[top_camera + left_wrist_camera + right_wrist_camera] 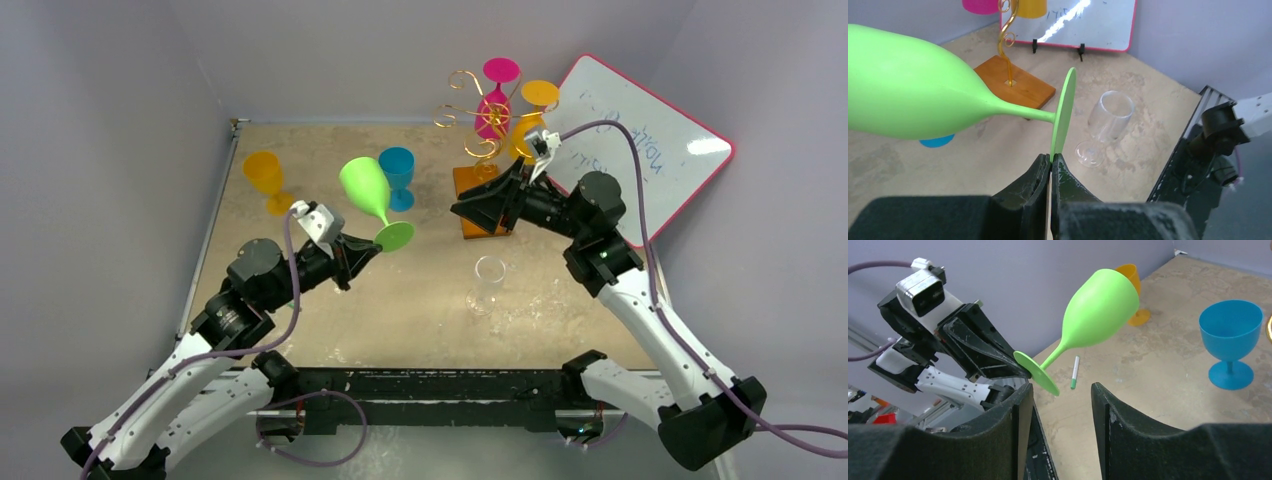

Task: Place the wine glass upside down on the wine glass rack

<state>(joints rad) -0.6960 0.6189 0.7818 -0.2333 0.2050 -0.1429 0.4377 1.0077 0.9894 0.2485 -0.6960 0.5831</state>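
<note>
Green wine glass foot pinched, left end effector.

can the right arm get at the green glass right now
Probably yes. The right tool is open and faces the green glass, which the left tool holds up by the edge of its foot; nothing stands between, and stem and bowl are free.

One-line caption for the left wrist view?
Left end effector grips the green wine glass by its foot; clear glass and wine glass rack beyond.
</note>
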